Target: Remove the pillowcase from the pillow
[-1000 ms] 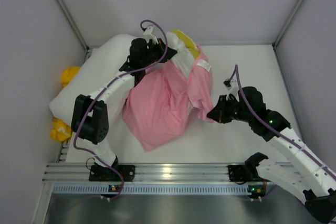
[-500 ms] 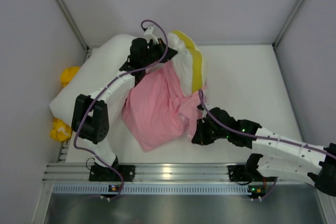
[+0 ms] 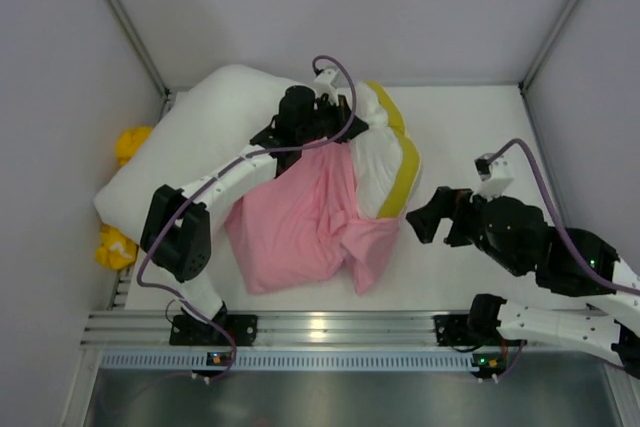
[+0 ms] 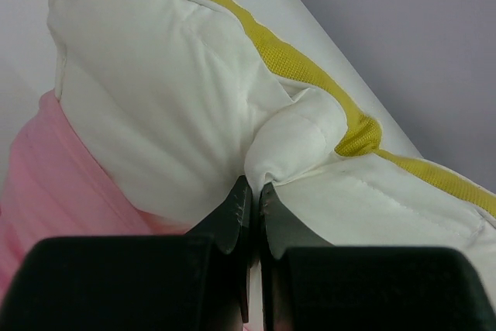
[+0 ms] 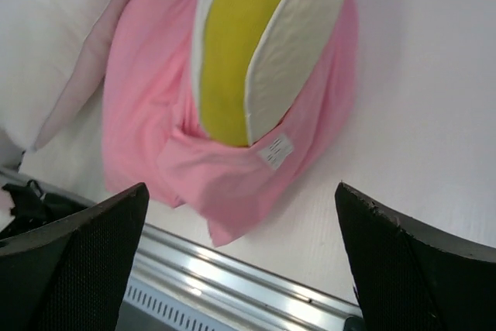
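Two pillows are lying on the white table (image 3: 480, 127). One, the pillow (image 3: 380, 152) with the yellow band (image 3: 408, 172), is sitting in the centre of the top view. Its upper end is showing bare and its lower part is sitting inside the pillowcase (image 3: 300, 222), which is spreading pink and wrinkled toward the lower left of centre. The left gripper (image 3: 333, 130), in the upper middle of that frame, is pinching a fold of the pillow between jaws that are standing almost closed. In the left wrist view its dark fingertips (image 4: 232, 215) are meeting on a bunched white corner just below the yellow band. The right gripper (image 3: 425, 212) is hovering right of centre, near the pillow's yellow edge but apart from it, its claw standing wide and holding nothing. The right wrist view is showing both fingers (image 5: 77, 261) far apart in the bottom corners, with the pillowcase mouth and its small white label (image 5: 275, 150) lying between and above them. The other, a plain white pillow (image 3: 190, 137), is lying at the upper left, and yellow cloth (image 3: 128, 142) is peeking out beside it at the left edge. An aluminium rail (image 3: 320, 327) is running along the bottom of the top view
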